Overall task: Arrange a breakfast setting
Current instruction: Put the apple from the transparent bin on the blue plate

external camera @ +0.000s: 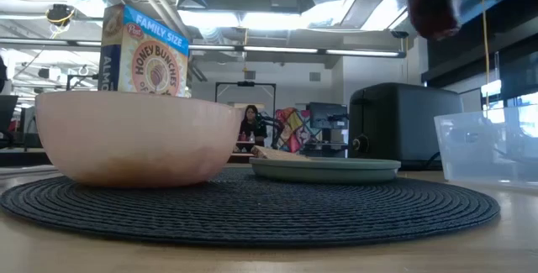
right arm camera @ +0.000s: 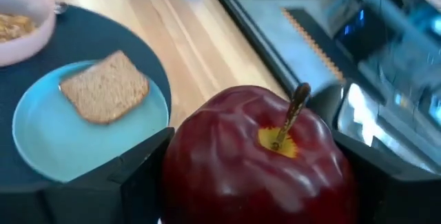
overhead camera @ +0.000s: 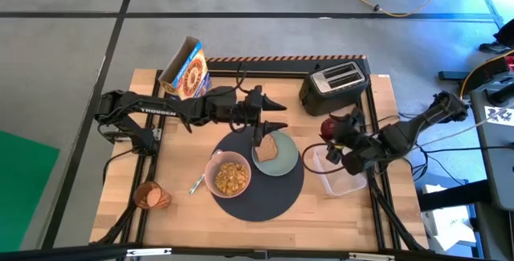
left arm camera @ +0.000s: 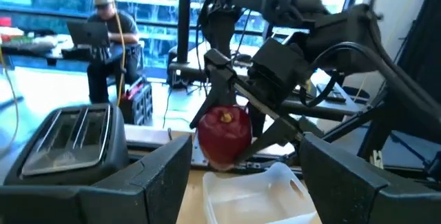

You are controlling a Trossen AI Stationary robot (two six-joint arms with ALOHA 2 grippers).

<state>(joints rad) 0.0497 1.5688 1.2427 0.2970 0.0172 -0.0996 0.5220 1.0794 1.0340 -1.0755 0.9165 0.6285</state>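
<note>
Bright ceiling lights (external camera: 277, 21) shine in the low view. The red fruit (right arm camera: 258, 158) looks sharp; things behind the claw look blurry.

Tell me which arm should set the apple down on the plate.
Left, once the right hand has passed it over. The right hand already grips the red apple, raised beside the pale-green plate. The left hand hangs open over the toast.

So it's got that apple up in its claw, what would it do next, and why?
Probably carry the red apple toward the open left claw and hand it over. The right claw grips the apple in the air between the toaster and the clear tub, not yet over the dark mat. The toast leaves bare plate beside it. The left claw hovers open by the plate's far edge.
</note>
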